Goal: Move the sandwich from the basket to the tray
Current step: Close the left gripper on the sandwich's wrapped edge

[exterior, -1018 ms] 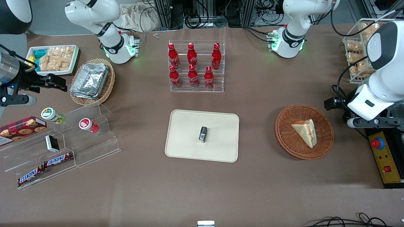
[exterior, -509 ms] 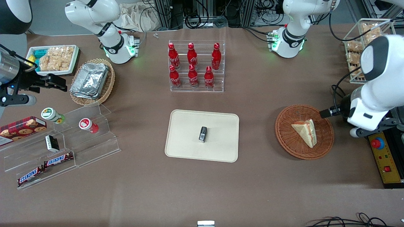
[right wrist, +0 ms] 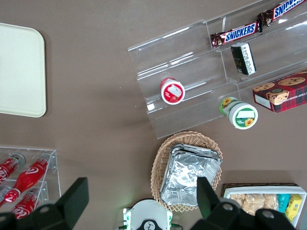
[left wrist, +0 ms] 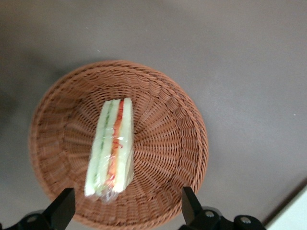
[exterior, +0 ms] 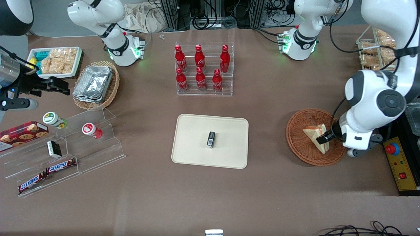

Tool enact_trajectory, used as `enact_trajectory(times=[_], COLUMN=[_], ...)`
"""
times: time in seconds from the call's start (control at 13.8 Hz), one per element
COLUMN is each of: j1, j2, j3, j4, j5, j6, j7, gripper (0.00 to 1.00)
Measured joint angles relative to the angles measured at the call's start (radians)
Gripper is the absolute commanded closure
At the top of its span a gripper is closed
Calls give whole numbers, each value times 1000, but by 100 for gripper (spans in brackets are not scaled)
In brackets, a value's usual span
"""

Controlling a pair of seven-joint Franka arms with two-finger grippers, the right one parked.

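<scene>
We are at the approach: our gripper [left wrist: 125, 211] hangs above the wicker basket [left wrist: 177, 124], fingers spread wide and empty. The sandwich [left wrist: 111, 147] lies inside it. Next we judge a descent straddling the wedge.

- "SNICKERS" on two bars [exterior: 46, 173] on the lowest step of the clear acrylic riser [exterior: 65, 154], at 8 o'clock from the tray [exterior: 197, 157]
- Coca-Cola script on six red bottles [exterior: 200, 67] in the clear rack, 12 o'clock from tray
- Gripper [exterior: 323, 138], over basket [exterior: 302, 150]: no markings
</scene>
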Motion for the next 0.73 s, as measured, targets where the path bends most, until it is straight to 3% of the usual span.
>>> enact_trajectory(times=[0.73], j1=[22], j2=[5], j3=[11], j4=[-187], j5=[0], j6=[220], j7=[-2], gripper=[0])
